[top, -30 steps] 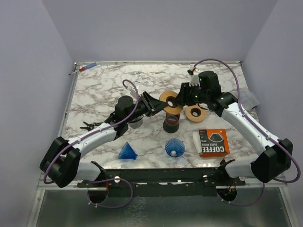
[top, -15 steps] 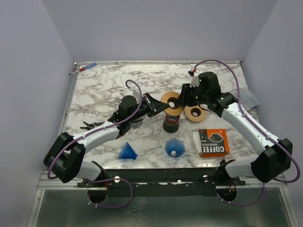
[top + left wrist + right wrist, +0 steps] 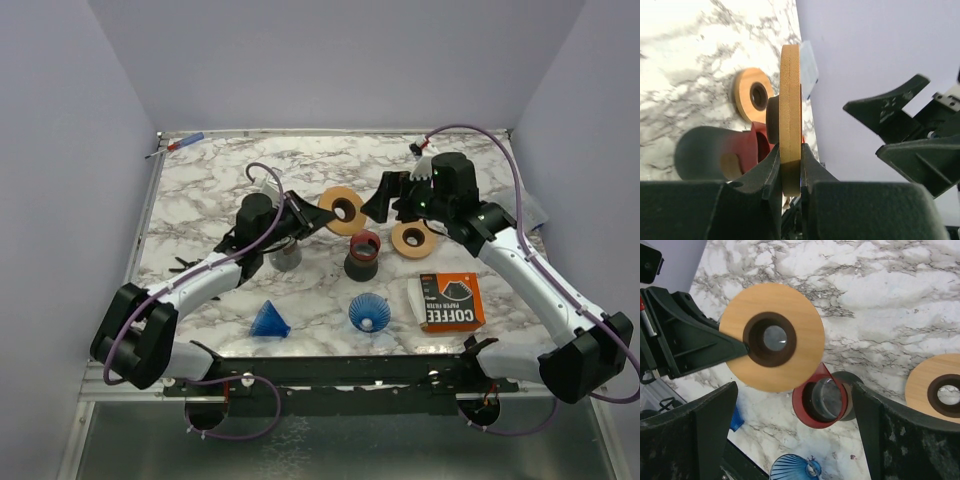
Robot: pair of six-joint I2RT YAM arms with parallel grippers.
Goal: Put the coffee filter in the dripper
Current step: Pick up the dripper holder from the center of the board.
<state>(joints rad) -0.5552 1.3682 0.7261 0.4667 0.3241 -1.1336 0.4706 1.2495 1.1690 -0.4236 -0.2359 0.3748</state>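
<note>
Wooden ring (image 3: 330, 203) shifted left, pinched in left jaws; right jaws spread.

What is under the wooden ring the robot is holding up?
Mostly marble table. The ring, pinched by the left gripper, overlaps the edge of the red-rimmed cup; the tabletop directly beneath it is mostly bare.
</note>
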